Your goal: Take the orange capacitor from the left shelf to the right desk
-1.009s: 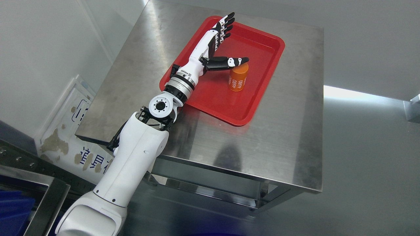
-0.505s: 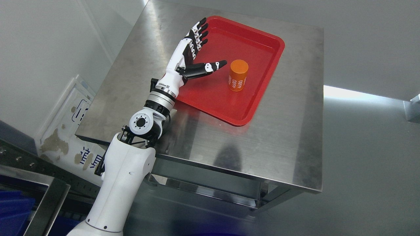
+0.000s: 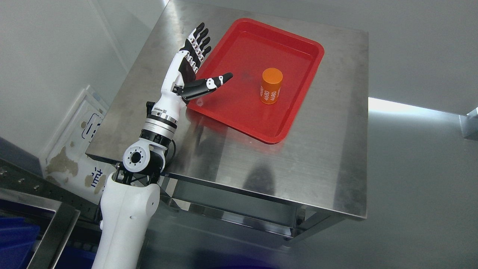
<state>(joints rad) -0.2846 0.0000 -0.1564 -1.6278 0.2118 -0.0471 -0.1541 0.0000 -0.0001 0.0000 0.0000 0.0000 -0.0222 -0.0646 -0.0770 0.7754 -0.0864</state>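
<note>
Head view, left to right. Left hand (image 3: pixel 188 69) is raised over the left edge of the bench (image 3: pixel 328 160), at the left rim of the red tray (image 3: pixel 298 89). Its fingers (image 3: pixel 198 39) are straight and spread, thumb pointing across the tray; it holds nothing. Orange capacitor (image 3: pixel 270 86) stands upright inside the tray, right of centre, well apart from the hand and touching no rim. Right hand is not visible. Judgement: the capacitor sits on the desk side, so the transfer appears complete; only clearing the arm away seems left.
</note>
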